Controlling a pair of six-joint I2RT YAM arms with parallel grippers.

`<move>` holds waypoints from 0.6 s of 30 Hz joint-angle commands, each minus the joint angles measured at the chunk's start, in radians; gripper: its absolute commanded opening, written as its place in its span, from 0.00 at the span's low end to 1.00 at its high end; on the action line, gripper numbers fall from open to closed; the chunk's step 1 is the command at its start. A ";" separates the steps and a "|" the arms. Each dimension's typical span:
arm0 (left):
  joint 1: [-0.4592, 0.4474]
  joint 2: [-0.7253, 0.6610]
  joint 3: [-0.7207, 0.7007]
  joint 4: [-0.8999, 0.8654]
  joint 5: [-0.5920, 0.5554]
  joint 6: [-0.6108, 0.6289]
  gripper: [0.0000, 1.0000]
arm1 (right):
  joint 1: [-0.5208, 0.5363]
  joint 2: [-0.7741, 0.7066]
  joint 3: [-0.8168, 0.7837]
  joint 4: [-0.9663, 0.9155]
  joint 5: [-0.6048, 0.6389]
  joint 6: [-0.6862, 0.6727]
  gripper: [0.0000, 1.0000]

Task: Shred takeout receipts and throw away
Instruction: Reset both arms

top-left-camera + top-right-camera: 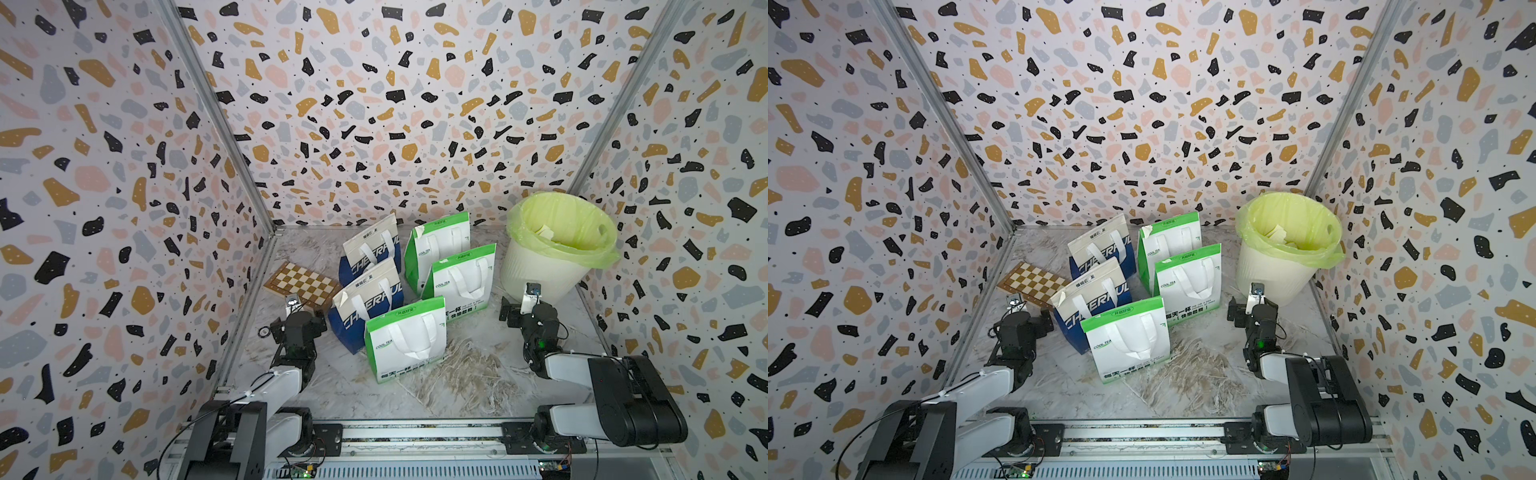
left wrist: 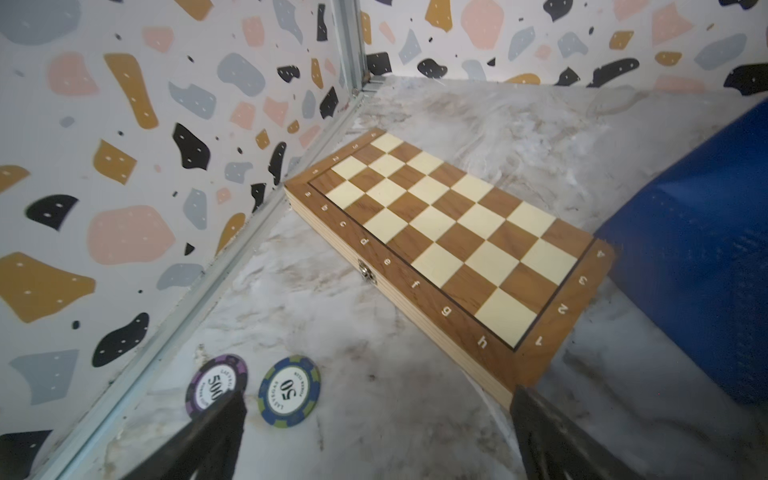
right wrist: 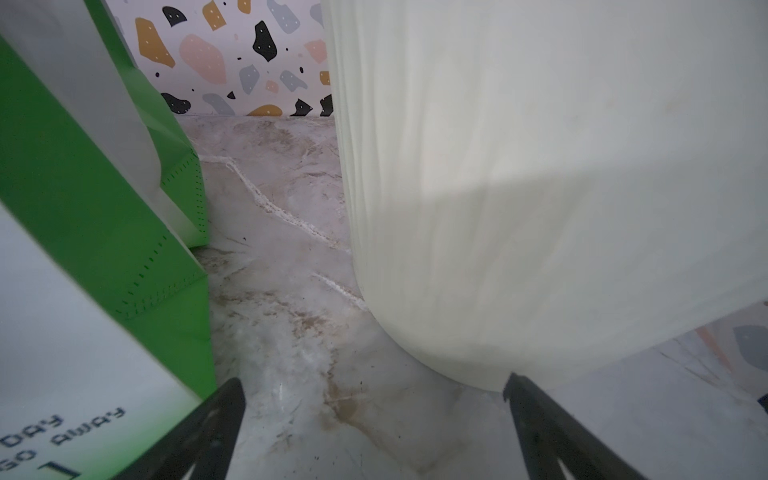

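A cream-white ribbed plastic bin (image 1: 536, 274) (image 1: 1266, 274) (image 3: 540, 166) lined with a yellow-green plastic bag (image 1: 598, 257) stands on the marbled tabletop (image 1: 478, 374). Torn cream-white paper pieces (image 1: 544, 231) (image 1: 1278, 236) lie inside the bin, down within the liner, seen in both top views.

Just beside the bin stand three green-and-white paper bags with white ribbon handles, all upright:
- one nearest the bin (image 1: 461, 274)
- one behind it (image 1: 440, 241)
- one further from the bin, toward the arms (image 1: 405, 345)

Beyond these, away from the bin, are two blue-and-white paper bags (image 1: 370, 249) (image 1: 365, 307). A folded wooden chessboard (image 1: 303, 284) (image 2: 449, 237) lies flat well apart from the bin, on the far side of the bags.

The right arm (image 1: 536, 324) sits low at the foot of the bin. The right jaws stand wide apart and hold nothing. In the right wrist view one black finger (image 3: 540, 415) is close to the bin's base, and the other (image 3: 220, 415) is beside a green bag's side. Only bare tabletop lies between them.

The left arm (image 1: 297, 328) is well apart from the bin, next to the chessboard. The left jaws are also spread wide and empty. The left wrist view shows a purple poker chip (image 2: 216, 384) and a blue poker chip (image 2: 289, 390) flat on the tabletop near one finger.
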 commanded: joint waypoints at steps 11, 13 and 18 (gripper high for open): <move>-0.024 0.301 0.089 0.351 0.066 0.093 1.00 | -0.009 0.100 -0.037 0.279 -0.046 -0.041 1.00; -0.025 0.298 0.093 0.342 0.057 0.082 1.00 | 0.004 0.099 -0.036 0.280 -0.038 -0.050 1.00; -0.033 0.299 0.088 0.355 0.060 0.097 1.00 | 0.004 0.099 -0.030 0.268 -0.059 -0.057 1.00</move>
